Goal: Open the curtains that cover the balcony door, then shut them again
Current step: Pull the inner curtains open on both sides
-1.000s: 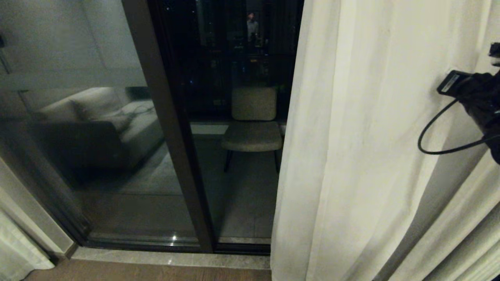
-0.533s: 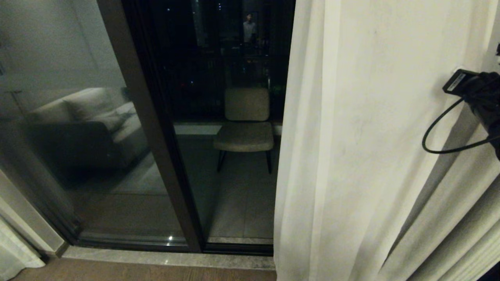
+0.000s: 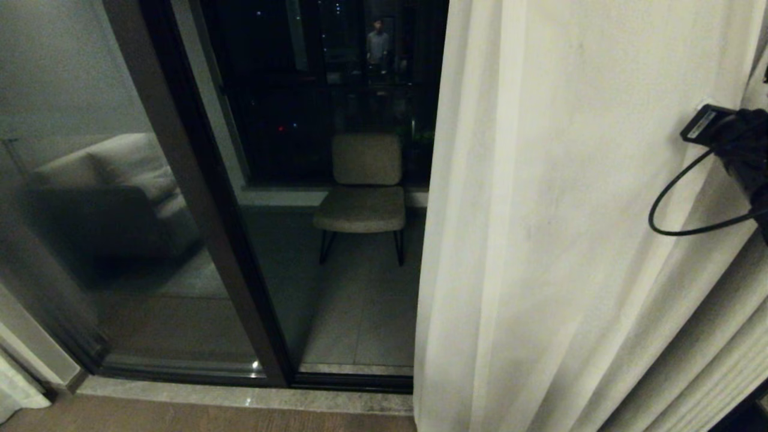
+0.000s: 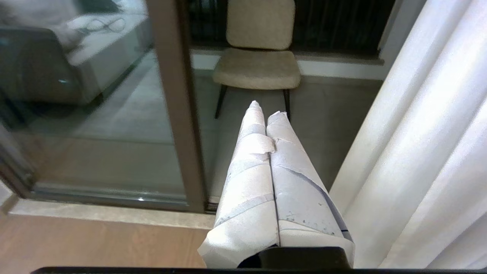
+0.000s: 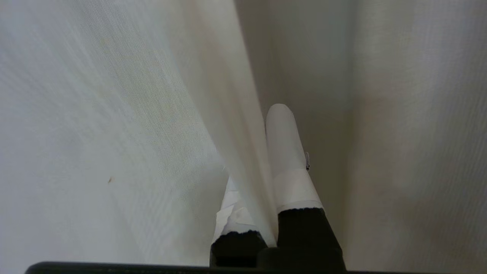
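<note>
The curtains hang as cream-white pleated fabric over the right half of the head view. Their free edge falls near the middle. To the left stands the balcony door, dark-framed, with its glass uncovered. My right arm reaches in from the right edge against the fabric. In the right wrist view my right gripper is shut on a fold of the curtains, one taped finger showing and the other mostly behind the cloth. My left gripper is shut and empty, hanging low in front of the door frame.
A beige chair stands on the balcony beyond the glass. The glass reflects a sofa and a person. A stone threshold and wooden floor lie below. More curtain fabric shows at the lower left.
The whole head view has shifted: door frame and chair slid left in the picture. The curtain's edge stayed with my right arm, so more glass and chair show beside it.
</note>
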Controlling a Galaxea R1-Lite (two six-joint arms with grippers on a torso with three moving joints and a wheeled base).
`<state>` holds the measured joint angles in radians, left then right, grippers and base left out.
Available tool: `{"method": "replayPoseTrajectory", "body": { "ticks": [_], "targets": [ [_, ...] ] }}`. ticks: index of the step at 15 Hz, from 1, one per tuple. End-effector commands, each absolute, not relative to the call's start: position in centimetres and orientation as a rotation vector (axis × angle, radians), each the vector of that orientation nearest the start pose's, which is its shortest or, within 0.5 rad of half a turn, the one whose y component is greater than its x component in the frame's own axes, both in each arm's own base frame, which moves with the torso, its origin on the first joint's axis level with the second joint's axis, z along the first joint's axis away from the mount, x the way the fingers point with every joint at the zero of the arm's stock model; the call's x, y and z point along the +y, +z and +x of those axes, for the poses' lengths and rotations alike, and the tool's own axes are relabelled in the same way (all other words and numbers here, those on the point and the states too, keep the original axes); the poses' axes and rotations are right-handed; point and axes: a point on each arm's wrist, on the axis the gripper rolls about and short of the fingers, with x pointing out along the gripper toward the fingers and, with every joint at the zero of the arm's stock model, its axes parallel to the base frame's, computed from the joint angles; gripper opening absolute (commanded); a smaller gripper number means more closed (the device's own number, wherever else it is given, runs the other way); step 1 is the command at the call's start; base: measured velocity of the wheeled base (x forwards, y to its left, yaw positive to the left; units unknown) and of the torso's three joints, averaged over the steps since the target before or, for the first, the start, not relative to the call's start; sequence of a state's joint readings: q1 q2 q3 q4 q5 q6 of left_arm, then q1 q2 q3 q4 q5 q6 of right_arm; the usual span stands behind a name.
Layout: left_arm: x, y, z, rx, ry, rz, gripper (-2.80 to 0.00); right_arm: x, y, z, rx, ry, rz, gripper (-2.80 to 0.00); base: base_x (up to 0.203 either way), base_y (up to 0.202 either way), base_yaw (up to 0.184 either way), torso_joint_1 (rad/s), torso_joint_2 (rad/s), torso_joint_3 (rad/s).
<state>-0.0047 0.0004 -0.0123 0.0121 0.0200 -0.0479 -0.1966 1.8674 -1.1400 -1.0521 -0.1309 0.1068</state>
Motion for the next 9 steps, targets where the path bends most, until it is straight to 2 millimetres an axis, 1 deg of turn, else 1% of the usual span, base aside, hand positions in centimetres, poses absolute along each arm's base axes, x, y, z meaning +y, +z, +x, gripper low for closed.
{"method": "replayPoseTrajectory", "body": {
  "ticks": [1, 3, 9],
  "targets": [
    [0.06, 7.76, -2.37, 0.0, 0.015, -0.048, -2.8, -7.42, 25.98, 35.79, -0.345, -0.307, 0.095, -2.8, 0.0, -0.189, 0.003, 0.017, 0.01, 0.002],
    [0.06, 7.76, -2.37, 0.0, 0.015, -0.048, -2.8, -7.41, 26.1, 35.72, -0.348, -0.307, 0.095, -2.8, 0.0, -0.097, 0.0, 0.016, 0.01, 0.0],
    [0.06, 7.76, -2.37, 0.0, 0.015, -0.048, -2.8, -7.38, 26.26, 35.6, -0.351, -0.307, 0.095, -2.8, 0.0, 0.0, 0.0, 0.0, 0.0, 0.0]
  ]
}}
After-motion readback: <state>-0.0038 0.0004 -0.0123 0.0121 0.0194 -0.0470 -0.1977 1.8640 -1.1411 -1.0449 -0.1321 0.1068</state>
